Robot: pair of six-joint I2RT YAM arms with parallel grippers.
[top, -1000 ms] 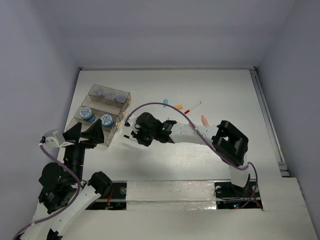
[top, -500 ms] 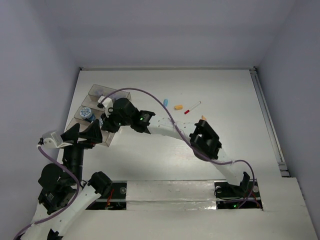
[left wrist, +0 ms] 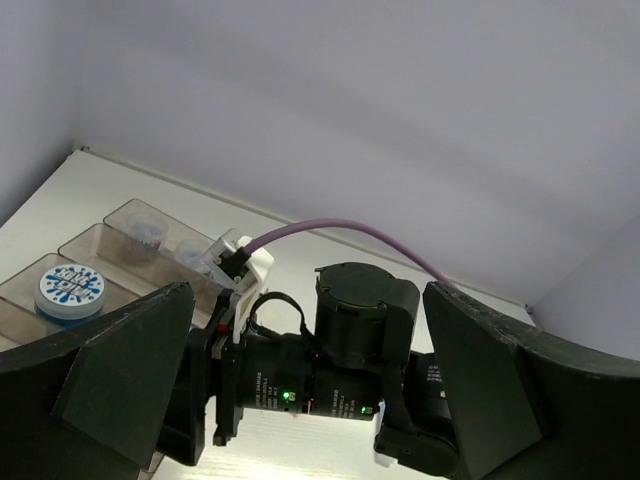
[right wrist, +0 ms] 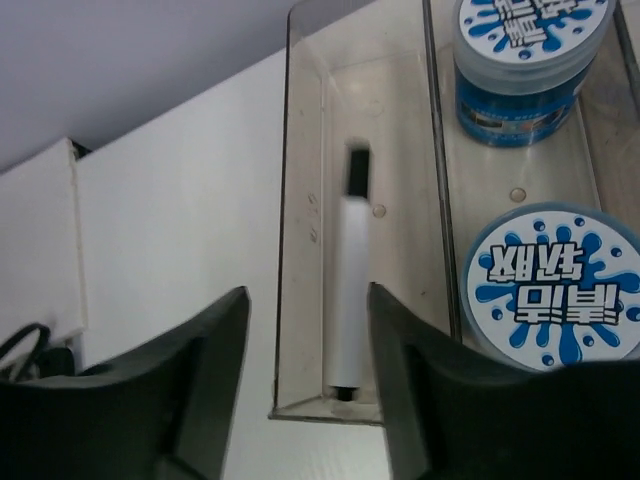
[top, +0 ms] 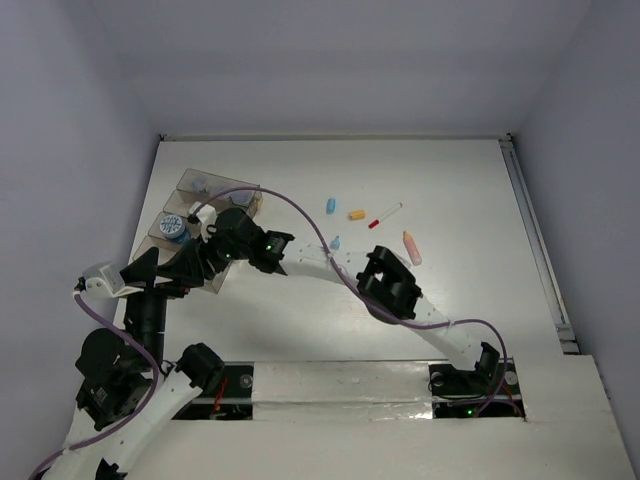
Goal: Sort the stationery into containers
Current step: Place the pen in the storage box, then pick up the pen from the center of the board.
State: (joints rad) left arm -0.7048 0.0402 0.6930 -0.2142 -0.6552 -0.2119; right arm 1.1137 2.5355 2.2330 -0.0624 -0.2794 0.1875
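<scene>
Over on the left side of the table [top: 460,180], the left gripper [top: 168,266] hangs right beside the containers [top: 186,181] with its jaws spread wide and nothing in them, same as a second ago, so no news there. The big change is next door. The right gripper [right wrist: 308,300] was just beside the bins with its fingers closed on a white pen a second ago. It has swung across and now sits over the near row of bins with its fingers parted. Straight below it in the wrist view, the white pen [right wrist: 350,290] with a black cap lies lengthwise in the narrow compartment, free of the fingers. That's just beside the compartment with the two blue-topped tubs [right wrist: 553,290]. It's a bit blurry, so I can't say it's fully settled, but I'd call that one more item sorted. Off to the right, loose on the table, are a blue marker [top: 330,205], a smaller blue piece [top: 335,242], an orange marker [top: 356,214], a red-capped pen [top: 386,215] and a pink marker [top: 411,247], so I reckon a few more trips are left.
</scene>
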